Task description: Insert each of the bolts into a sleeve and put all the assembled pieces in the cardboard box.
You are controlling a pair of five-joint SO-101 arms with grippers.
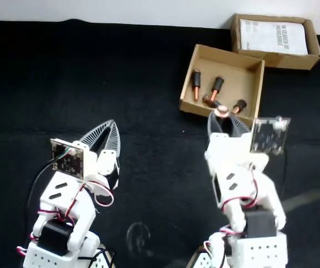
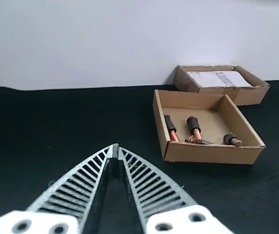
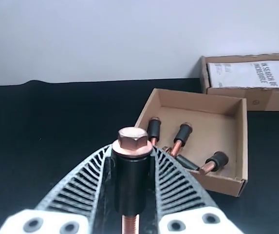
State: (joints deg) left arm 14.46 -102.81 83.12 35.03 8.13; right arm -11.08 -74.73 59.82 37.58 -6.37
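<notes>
Just short of the cardboard box [image 1: 227, 56], seen from above, the right hand [image 1: 222, 118] holds a bolt [image 1: 221, 111]; the left hand [image 1: 113, 124] sits well apart from both, closed. From the left wrist, that hand [image 2: 116, 148] is shut tip to tip above the black surface [image 2: 56, 122]. From the right wrist, the right hand [image 3: 132, 150] clamps the sleeve [image 3: 131, 185], bolt [image 3: 132, 139] head up, box [image 3: 197, 100] beyond it.

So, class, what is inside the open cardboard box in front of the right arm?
Four sleeved bolts lie on the floor of the cardboard box. From above, the right gripper, shut on a fifth sleeved bolt, covers part of its near wall.
</notes>
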